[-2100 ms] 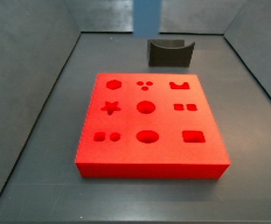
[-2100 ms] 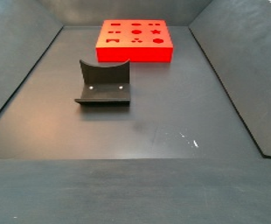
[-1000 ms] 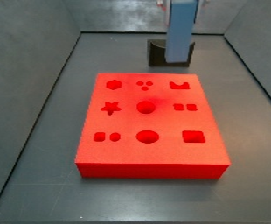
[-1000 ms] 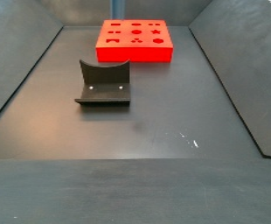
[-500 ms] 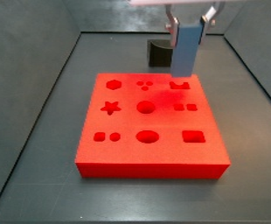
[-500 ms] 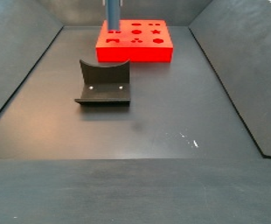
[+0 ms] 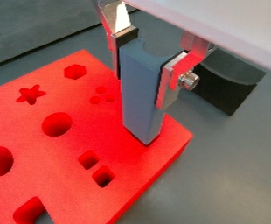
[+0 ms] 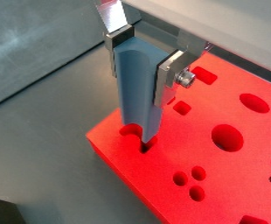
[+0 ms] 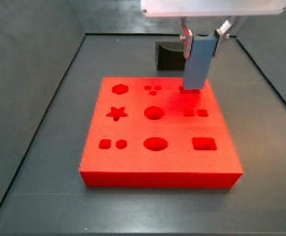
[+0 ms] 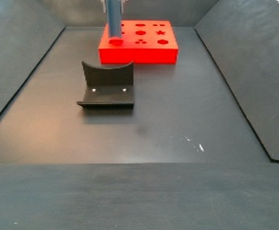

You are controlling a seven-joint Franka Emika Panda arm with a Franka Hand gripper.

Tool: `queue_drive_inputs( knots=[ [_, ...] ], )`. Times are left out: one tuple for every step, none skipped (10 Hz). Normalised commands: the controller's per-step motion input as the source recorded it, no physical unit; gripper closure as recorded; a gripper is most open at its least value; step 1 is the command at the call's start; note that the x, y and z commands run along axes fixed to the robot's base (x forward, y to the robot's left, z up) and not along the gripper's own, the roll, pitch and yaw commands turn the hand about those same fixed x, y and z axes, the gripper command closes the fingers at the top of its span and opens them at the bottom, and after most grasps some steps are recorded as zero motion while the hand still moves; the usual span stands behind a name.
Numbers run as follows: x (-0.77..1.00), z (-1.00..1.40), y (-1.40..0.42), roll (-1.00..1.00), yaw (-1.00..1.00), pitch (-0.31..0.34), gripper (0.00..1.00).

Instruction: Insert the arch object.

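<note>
No brand, label or writing could be read on any surface. In both wrist views the gripper (image 7: 146, 63) was seen clamped on the blue-grey arch object (image 7: 141, 96), which was held upright between the silver fingers (image 8: 172, 77). Directly below the gripper, the object's lower end was met by a corner cutout of the red block (image 9: 160, 129). In a side view, the dark fixture (image 10: 107, 86) was seen standing on the floor, well apart from the gripper (image 9: 202, 35).
</note>
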Motion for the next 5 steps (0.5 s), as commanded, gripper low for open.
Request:
queue_drive_inputs(
  knots=[
    [0.00, -0.21, 0.00, 0.00, -0.03, 0.213, 1.00],
    [0.03, -0.20, 0.00, 0.00, -0.01, 0.143, 1.00],
    [0.23, -0.19, 0.00, 0.00, 0.00, 0.106, 1.00],
    [0.20, -0.15, 0.08, 0.00, 0.00, 0.099, 1.00],
    [0.11, -0.19, 0.19, 0.00, -0.02, 0.091, 1.00]
  ],
)
